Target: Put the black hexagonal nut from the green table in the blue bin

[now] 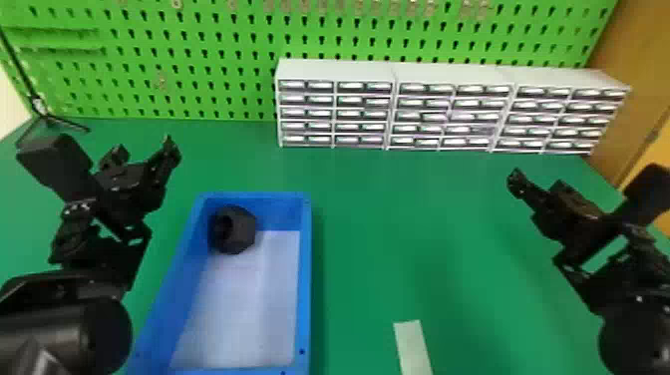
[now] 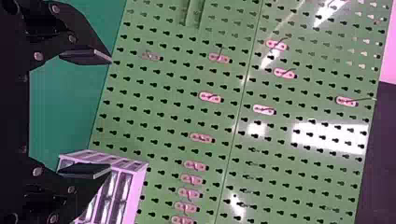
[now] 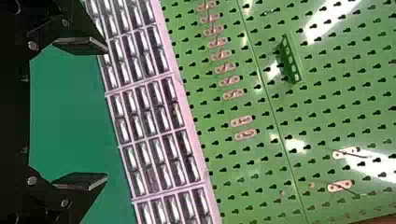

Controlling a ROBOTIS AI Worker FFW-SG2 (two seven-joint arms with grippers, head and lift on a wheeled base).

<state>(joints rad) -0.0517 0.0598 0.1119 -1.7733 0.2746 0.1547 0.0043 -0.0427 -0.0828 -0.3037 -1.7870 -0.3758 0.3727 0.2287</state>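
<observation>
The black hexagonal nut (image 1: 233, 229) lies inside the blue bin (image 1: 306, 299), in its far left corner, with its hole turned to the left. My left gripper (image 1: 144, 154) is above the green table (image 1: 399, 224), left of the bin and apart from it. In the left wrist view the left gripper (image 2: 100, 114) is open, its two fingers wide apart with nothing between. My right gripper (image 1: 538, 187) stands over the table's right side, away from the bin; the right wrist view has the right gripper (image 3: 95, 114) open and holding nothing.
White drawer cabinets (image 1: 453, 75) line the table's back edge in front of a green pegboard (image 1: 199, 65). A pale strip (image 1: 413, 346) lies on the table to the right of the bin, near the front. A thin black stand (image 1: 45, 114) is at the back left.
</observation>
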